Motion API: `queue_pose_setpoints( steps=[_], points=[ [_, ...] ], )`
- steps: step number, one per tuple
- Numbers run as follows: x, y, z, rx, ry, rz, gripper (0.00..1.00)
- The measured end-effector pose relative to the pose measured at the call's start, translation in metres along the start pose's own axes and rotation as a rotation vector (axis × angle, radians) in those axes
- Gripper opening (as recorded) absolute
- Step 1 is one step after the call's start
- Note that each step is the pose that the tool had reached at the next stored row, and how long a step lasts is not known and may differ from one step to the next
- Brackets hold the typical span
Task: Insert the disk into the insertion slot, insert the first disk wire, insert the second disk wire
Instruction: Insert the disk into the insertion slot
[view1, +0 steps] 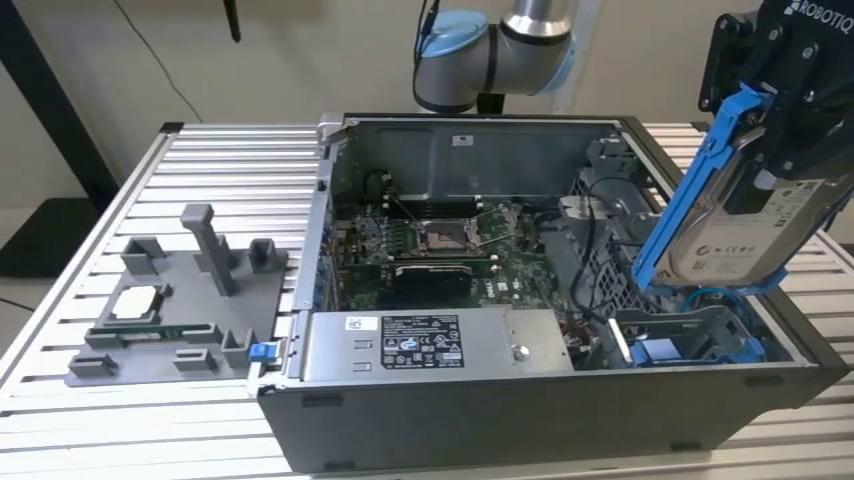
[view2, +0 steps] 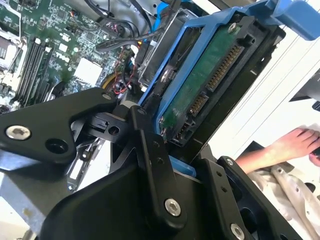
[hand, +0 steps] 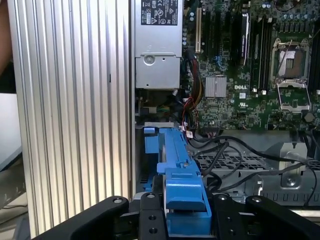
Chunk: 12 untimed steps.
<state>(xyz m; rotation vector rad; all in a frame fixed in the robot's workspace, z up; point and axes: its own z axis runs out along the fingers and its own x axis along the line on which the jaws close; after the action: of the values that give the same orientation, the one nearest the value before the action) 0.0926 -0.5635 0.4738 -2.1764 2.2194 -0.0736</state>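
The disk (view1: 727, 235), a silver drive in a blue carrier, hangs tilted over the front corner of the open computer case, on the exterior view's right. My gripper (view1: 777, 175) is shut on it from above. The disk's green circuit board (view2: 210, 75) and connectors face the camera in the second wrist view, between my black fingers (view2: 145, 140). In the first wrist view the carrier's blue edge (hand: 180, 182) runs away from my gripper (hand: 185, 220). The insertion slot (view1: 694, 335), a grey cage with blue parts, lies just below the disk. Black cables (hand: 225, 150) lie beside it.
The case holds a motherboard (view1: 441, 240) with a processor socket (hand: 290, 60) and a silver power supply (view1: 427, 345) at the front. A grey fixture (view1: 174, 300) with parts stands on the slatted table (view1: 240, 170). A person's bare foot shows beyond the case.
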Motion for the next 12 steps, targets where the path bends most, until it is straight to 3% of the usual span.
queue_pose_setpoints(
  steps=[12],
  points=[
    [0.0,0.0001,0.0028,0.0,-0.0001,0.0,0.0]
  ],
)
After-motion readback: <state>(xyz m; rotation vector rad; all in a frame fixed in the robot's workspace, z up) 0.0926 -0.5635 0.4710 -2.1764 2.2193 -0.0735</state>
